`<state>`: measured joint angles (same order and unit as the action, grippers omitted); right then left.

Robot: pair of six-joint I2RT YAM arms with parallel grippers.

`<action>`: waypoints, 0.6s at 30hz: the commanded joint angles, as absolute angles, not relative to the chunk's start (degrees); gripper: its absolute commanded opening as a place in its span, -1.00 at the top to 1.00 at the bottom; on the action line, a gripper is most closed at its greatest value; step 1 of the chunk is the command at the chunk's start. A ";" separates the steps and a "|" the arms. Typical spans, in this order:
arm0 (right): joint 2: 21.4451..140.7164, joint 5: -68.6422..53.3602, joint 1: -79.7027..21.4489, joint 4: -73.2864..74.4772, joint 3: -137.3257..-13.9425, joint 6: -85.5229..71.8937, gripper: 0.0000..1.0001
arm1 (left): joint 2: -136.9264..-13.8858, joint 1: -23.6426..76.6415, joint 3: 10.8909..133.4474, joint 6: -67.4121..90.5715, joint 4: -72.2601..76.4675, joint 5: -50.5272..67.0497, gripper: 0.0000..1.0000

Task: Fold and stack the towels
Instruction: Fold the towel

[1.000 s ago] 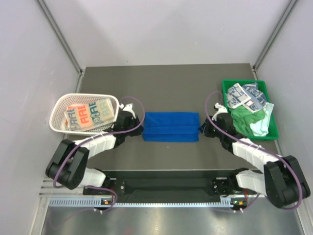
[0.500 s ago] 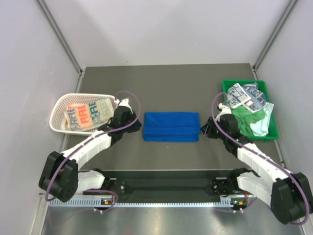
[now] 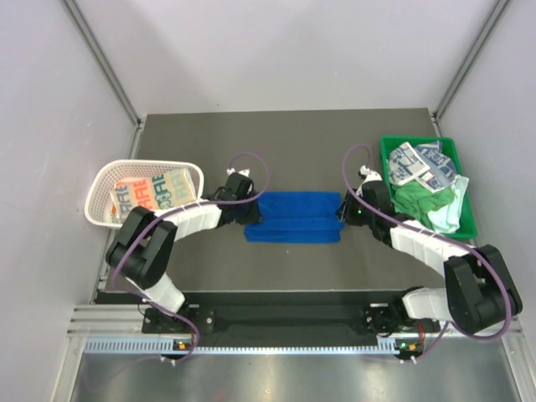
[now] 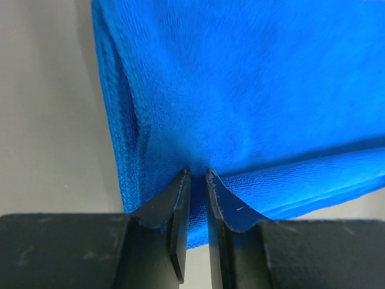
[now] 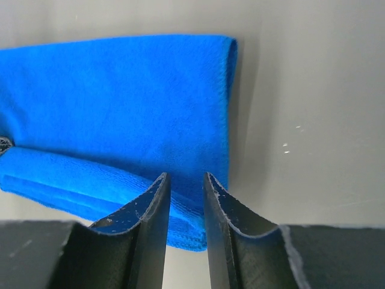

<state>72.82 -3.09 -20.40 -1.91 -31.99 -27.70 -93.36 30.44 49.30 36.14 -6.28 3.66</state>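
Blue towel: the blue towel [image 3: 295, 216] lies in the middle of the table [image 3: 293, 138], between the two arms. It is folded into a long flat shape. One layer sits on top of another, and a strip of the lower layer shows along the near side.

Left gripper: the left gripper [image 4: 195, 171] is at the left end of the blue towel. Its jaws are almost closed. The cloth lies flat right under the tips, so it does not look pinched there.

Right gripper: the right gripper [image 5: 184, 176] is at the right end of the blue towel, near the corner. Its jaws are a little way apart. The cloth by the tips lies flat, and I cannot tell if they have hold of it.

Basket: the white basket [image 3: 99, 182] sits at the left side of the table. An orange towel [image 3: 151, 194] with teal print lies folded inside it.

Tray: the green tray [image 3: 387, 149] sits at the right side of the table.

Towels in the tray: a white towel [image 3: 419, 163] with blue-grey print lies at the far end. A green towel [image 3: 417, 197] lies crumpled nearer. A mint towel [image 3: 448, 216] hangs at the near right corner.
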 commanded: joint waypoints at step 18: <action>66.19 -0.88 -28.56 -1.76 -25.75 -30.23 0.45 | -83.41 32.70 41.40 38.41 -9.57 2.29 0.61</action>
<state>68.23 -1.72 -27.40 -1.17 -25.74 -29.63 -85.41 32.53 42.17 37.85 -8.27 3.95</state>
